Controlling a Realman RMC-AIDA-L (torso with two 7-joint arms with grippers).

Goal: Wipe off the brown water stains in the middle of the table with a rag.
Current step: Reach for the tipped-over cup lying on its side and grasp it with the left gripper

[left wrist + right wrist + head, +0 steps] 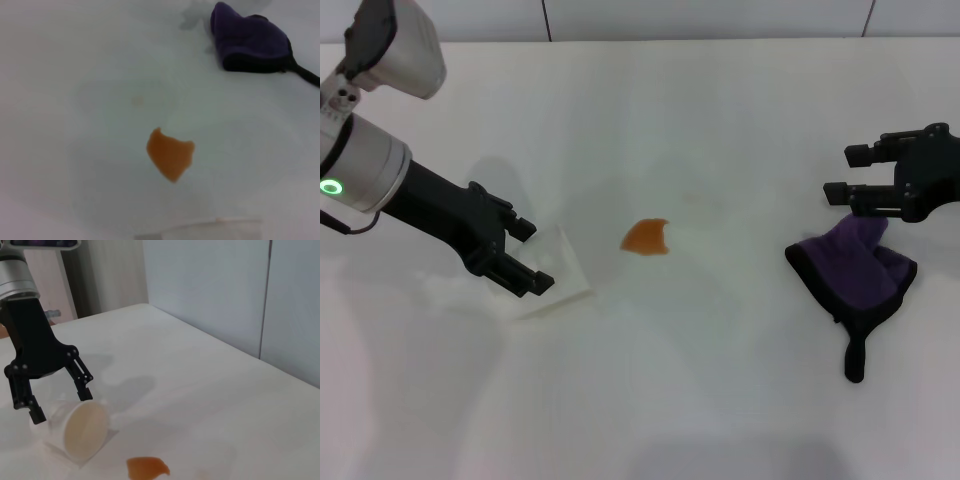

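The brown stain lies in the middle of the white desk, a small, roughly triangular orange-brown patch, untouched and apart from everything else. The purple rag sits well off to its right, bunched up, with its black loop tab trailing toward the near edge.

The right pincer hangs just above the rag's far end, its arm coming in from the right side; the fingers are spread apart, pointing toward the stain, and hold nothing.

On the other side of the stain, the left pincer reaches in from the left, arm angled down toward the desk. Its fingers are spread on either side of a white translucent cup that lies tipped on its side, mouth facing the stain. Whether the fingers press the cup cannot be told. The cup looks empty.
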